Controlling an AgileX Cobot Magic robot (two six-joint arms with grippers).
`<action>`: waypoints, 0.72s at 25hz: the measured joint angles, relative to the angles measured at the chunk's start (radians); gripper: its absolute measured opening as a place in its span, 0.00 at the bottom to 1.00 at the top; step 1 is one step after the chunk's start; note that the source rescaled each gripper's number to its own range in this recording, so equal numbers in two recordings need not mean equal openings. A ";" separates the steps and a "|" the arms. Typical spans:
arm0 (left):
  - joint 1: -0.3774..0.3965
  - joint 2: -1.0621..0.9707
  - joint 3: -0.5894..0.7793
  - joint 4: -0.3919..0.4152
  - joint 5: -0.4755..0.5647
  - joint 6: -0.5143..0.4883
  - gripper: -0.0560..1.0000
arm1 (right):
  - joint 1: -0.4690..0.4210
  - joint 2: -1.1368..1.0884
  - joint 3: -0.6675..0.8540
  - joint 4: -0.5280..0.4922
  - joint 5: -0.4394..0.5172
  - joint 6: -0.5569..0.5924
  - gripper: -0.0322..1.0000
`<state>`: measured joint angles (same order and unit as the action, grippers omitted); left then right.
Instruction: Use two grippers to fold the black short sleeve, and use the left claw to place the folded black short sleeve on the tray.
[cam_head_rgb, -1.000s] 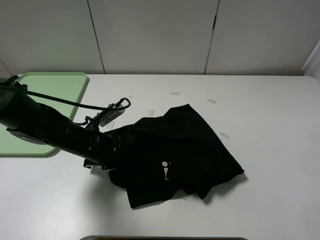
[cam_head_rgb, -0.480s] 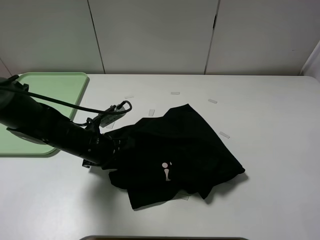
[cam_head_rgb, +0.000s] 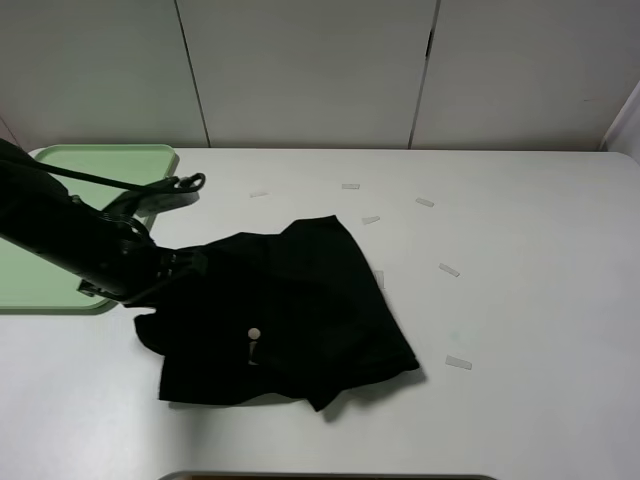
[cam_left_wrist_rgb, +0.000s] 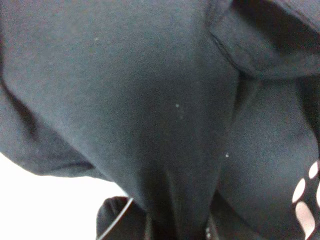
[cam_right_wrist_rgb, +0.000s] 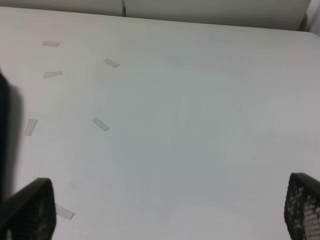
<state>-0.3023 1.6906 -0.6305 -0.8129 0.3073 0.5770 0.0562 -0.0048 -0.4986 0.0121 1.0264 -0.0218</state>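
The black short sleeve (cam_head_rgb: 285, 310) lies bunched and folded on the white table, left of centre, with a small white print facing up. My left gripper (cam_head_rgb: 178, 268) comes in from the left and is shut on the shirt's left edge, its fingertips buried in the cloth. The left wrist view is filled with black cloth (cam_left_wrist_rgb: 150, 100). The green tray (cam_head_rgb: 100, 165) sits at the far left, behind the left arm. My right gripper (cam_right_wrist_rgb: 166, 206) is open and empty over bare table; it is out of the exterior view.
Several small tape strips lie on the table, among them one (cam_head_rgb: 370, 219) behind the shirt and two (cam_head_rgb: 448, 270) (cam_head_rgb: 458, 362) to its right. White cabinet doors (cam_head_rgb: 310, 70) stand behind the table.
My left arm has pulled back to the left toward the tray, dragging the shirt with it. The shirt has slid left, uncovering tape strips on the right.
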 joint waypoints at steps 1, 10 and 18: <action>0.018 -0.024 0.001 0.089 0.001 -0.076 0.17 | 0.000 0.000 0.000 0.000 0.000 0.000 0.99; 0.092 -0.279 -0.051 0.629 0.181 -0.478 0.17 | 0.000 0.000 0.000 0.000 0.000 0.000 0.99; 0.007 -0.315 -0.098 0.585 0.175 -0.419 0.17 | 0.000 0.000 0.000 0.000 0.000 0.000 0.99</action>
<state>-0.2950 1.3753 -0.7285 -0.2281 0.4819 0.1582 0.0562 -0.0048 -0.4986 0.0121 1.0264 -0.0218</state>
